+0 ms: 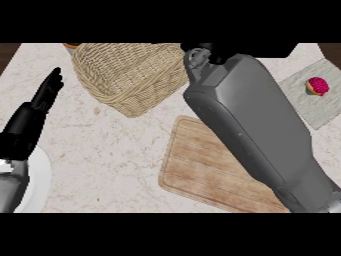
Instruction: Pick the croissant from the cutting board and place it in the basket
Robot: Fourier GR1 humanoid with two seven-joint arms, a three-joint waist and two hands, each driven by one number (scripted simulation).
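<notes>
The wooden cutting board [202, 175] lies at the lower middle, and its visible surface is bare. No croissant shows anywhere in view. The woven wicker basket [129, 75] stands at the top centre, much of its inside visible from here. My right forearm runs from the lower right corner up across the board. My right hand [236, 49] is at the top edge just right of the basket's rim, largely cut off, so what it holds is hidden. My left hand [44, 97] rests open at the left, fingers straight and pointing up, left of the basket.
A white plate [41, 180] lies at the lower left, partly under my left forearm. At the right sits a grey cloth [328, 102] with a small pink pastry [318, 86] on it. Something orange [70, 45] peeks out behind the basket.
</notes>
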